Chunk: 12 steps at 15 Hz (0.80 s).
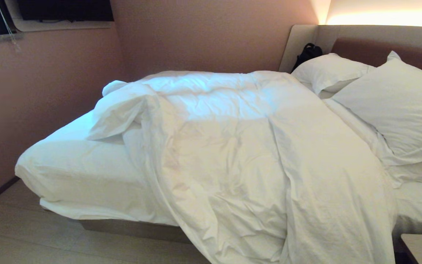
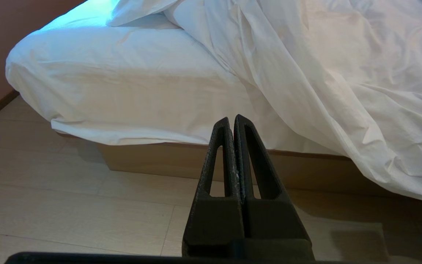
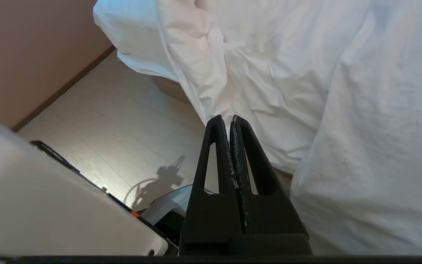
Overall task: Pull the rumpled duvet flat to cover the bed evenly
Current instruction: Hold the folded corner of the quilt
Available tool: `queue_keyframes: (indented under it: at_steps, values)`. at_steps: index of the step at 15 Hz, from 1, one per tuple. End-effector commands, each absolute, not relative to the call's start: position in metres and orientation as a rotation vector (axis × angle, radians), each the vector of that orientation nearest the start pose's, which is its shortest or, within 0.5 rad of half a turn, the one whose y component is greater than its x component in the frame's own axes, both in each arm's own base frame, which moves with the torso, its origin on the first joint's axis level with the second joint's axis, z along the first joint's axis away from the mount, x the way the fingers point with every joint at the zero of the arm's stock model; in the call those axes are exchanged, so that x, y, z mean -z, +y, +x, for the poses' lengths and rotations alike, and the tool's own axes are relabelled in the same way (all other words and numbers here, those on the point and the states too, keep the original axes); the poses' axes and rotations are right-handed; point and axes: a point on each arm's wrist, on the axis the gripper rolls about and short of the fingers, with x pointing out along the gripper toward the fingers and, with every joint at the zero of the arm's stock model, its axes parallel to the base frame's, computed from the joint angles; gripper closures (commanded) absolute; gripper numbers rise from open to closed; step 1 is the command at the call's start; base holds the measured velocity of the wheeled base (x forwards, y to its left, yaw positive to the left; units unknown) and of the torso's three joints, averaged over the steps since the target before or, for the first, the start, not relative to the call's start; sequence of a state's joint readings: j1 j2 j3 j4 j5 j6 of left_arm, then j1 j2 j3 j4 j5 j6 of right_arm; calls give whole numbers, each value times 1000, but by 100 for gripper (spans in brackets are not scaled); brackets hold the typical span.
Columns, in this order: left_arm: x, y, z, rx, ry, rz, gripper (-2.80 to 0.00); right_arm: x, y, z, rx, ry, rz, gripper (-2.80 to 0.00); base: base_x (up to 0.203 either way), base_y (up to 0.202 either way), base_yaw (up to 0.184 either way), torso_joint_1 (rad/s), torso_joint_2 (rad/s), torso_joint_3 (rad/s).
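From the head camera, the thick, puffy white duvet in its wrinkled cotton cover (image 1: 240, 154) lies bunched across the middle of the wide low bed with its white fitted sheet and tan wooden base (image 1: 75, 172). It is crumpled and crooked: at the foot-end corner of the mattress its edge is folded back on itself in a lump, leaving a broad stretch of sheet bare there, while along the near side edge it spills over the mattress and hangs toward the pale wood-look floor (image 1: 17, 234). Deep creases run down the hanging part. At the head end two plump rectangular white pillows (image 1: 394, 106) lean against the padded beige-and-brown headboard (image 1: 376, 40), and the duvet's top edge reaches just to them. A black bag (image 1: 307, 52) sits in the far corner by the headboard. Neither arm shows here.

In the left wrist camera, the left gripper (image 2: 232, 119) hangs over the floor short of the bed's near side, apart from the fabric, its two black fingers pressed together with nothing between them. The bare foot-end corner of the mattress and the draped duvet (image 2: 343, 84) lie beyond.

In the right wrist camera, the right gripper (image 3: 226, 119) is likewise closed on nothing, with the hanging duvet (image 3: 306, 84) filling the scene behind it; whether the tips touch the cloth cannot be told.
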<state>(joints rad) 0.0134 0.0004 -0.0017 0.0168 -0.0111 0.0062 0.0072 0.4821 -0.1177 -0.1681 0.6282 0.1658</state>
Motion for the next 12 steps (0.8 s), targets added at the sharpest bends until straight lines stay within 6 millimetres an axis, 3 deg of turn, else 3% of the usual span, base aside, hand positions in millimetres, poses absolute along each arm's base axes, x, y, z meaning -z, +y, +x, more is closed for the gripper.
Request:
queue_keyframes:
  at_steps: [1, 12]
  values:
    - [-74, -1, -23, -3, 15, 6, 0, -121, 14, 5, -659, 214, 196, 0, 0, 0, 0, 0, 0, 0]
    - [-74, -1, -23, -1, 15, 6, 0, -111, 15, -16, -700, 130, 143, 0, 0, 0, 0, 0, 0, 0]
